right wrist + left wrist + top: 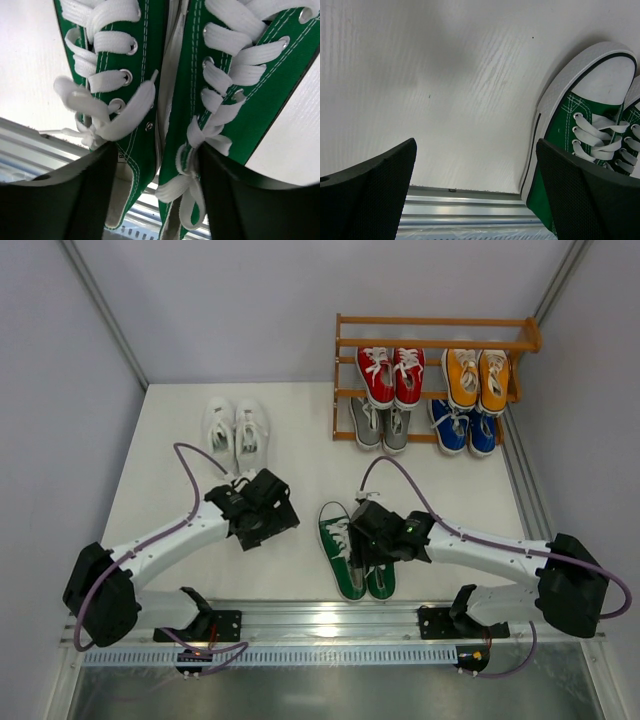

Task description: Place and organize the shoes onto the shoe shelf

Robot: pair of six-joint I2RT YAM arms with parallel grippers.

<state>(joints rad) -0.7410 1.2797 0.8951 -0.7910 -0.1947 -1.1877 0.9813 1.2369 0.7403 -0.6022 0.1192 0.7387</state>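
Observation:
The green shoes [345,558] lie side by side on the white table near its front edge. My right gripper [366,540] is down on them, one finger inside each shoe. In the right wrist view its jaws [157,155] stand partly closed on the two inner sides of the green shoes [150,60], among the white laces. My left gripper [258,508] hangs open and empty left of the pair; its wrist view shows one green shoe [565,120] beside the right finger [585,200]. White shoes [235,435] stand at the back left. The shoe shelf [440,320] holds red [392,375], orange [477,378], grey [380,427] and blue [463,430] pairs.
An aluminium rail [330,618] runs along the table's near edge just behind the green pair's heels. Grey walls close in the table [300,570] on the left, right and back. The shelf's top tier holds nothing.

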